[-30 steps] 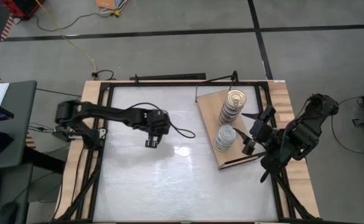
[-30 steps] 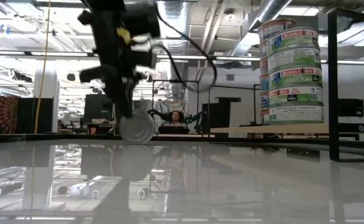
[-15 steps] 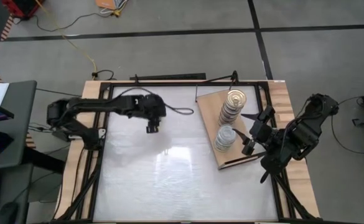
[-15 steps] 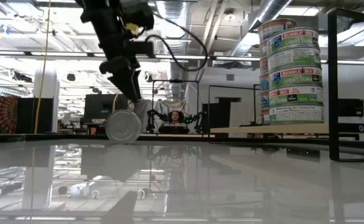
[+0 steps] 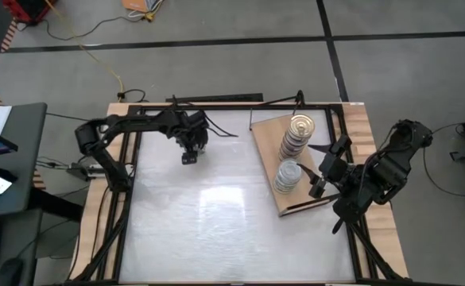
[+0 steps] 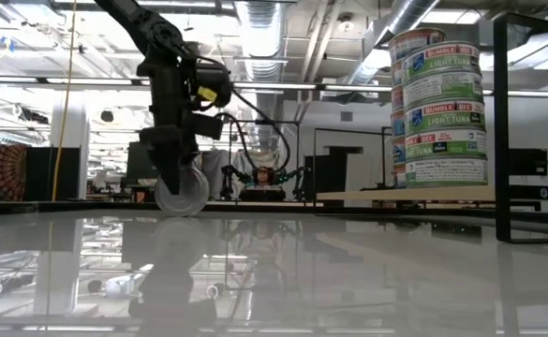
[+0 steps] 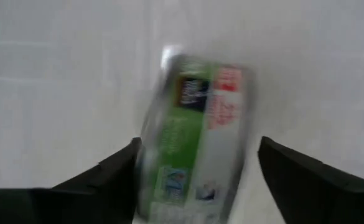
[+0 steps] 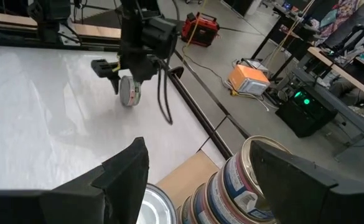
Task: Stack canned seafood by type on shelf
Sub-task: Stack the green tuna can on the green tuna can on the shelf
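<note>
Left hand [image 5: 189,152] is at the far-left of the counter [image 5: 216,230], pointing down over a loose tin [image 6: 182,191]. The tin stands on its edge, rolling-wheel style, lid face toward the low camera, so its axis runs near-to-far, level with the counter. Left wrist view: tin [image 7: 194,137] sits between the two fingers [image 7: 107,180] with a gap on both sides, so the hand is spread wide and not gripping. I can't tell whether it touches either finger.

The shelf [image 5: 273,167] lies well off to the right. It carries a tall stack [image 5: 296,135] at its far end and a shorter stack [image 5: 288,175] nearer. Right hand [image 5: 321,171] waits just beside the shorter stack, fingers wide, empty. The left arm is clearly the nearer one to the loose tin.

Versus a second ago: the left hand was mid-counter, closed and empty; it has moved a little farther back and left, away from the shelf, and opened over this tin. Stacks and right arm are unchanged.

Judgement: an on-edge tin can roll, and needs a regrip to go flat on a stack.
</note>
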You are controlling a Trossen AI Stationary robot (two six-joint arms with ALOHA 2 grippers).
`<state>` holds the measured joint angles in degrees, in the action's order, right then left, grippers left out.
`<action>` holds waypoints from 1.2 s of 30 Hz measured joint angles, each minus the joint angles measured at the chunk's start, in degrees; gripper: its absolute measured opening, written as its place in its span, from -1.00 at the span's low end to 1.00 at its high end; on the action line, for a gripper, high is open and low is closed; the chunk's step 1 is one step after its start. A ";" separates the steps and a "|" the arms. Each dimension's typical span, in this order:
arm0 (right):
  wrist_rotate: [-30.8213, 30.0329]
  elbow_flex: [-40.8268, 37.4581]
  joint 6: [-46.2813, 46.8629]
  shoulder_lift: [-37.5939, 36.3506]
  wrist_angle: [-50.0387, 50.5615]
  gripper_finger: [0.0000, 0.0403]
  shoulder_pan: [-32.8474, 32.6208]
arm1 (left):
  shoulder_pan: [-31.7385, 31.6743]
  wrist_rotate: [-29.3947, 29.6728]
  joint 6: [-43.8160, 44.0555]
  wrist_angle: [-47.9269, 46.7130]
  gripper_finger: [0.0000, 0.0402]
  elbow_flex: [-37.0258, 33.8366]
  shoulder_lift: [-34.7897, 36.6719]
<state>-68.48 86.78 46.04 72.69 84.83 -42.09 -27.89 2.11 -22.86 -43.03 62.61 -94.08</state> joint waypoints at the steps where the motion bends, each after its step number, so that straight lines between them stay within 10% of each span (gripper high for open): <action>1: -0.01 0.00 0.00 0.00 0.00 0.54 0.00 | 0.06 -1.02 -0.05 0.03 0.42 -0.01 -0.15; 10: -0.06 0.00 0.01 0.00 0.00 0.54 0.00 | 0.82 -6.89 1.97 -2.73 -0.35 4.78 1.81; 27: 1.23 0.02 0.46 -1.78 0.19 0.54 -5.55 | 5.52 -20.63 0.72 -1.31 -0.34 29.73 2.25; 36: 2.49 0.02 2.18 -7.93 1.20 0.54 -4.08 | 8.13 -28.02 21.29 27.83 -0.34 31.65 2.10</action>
<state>-65.99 86.80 48.22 64.75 86.03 -46.16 -19.77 -25.91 -1.58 -15.21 94.26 -91.98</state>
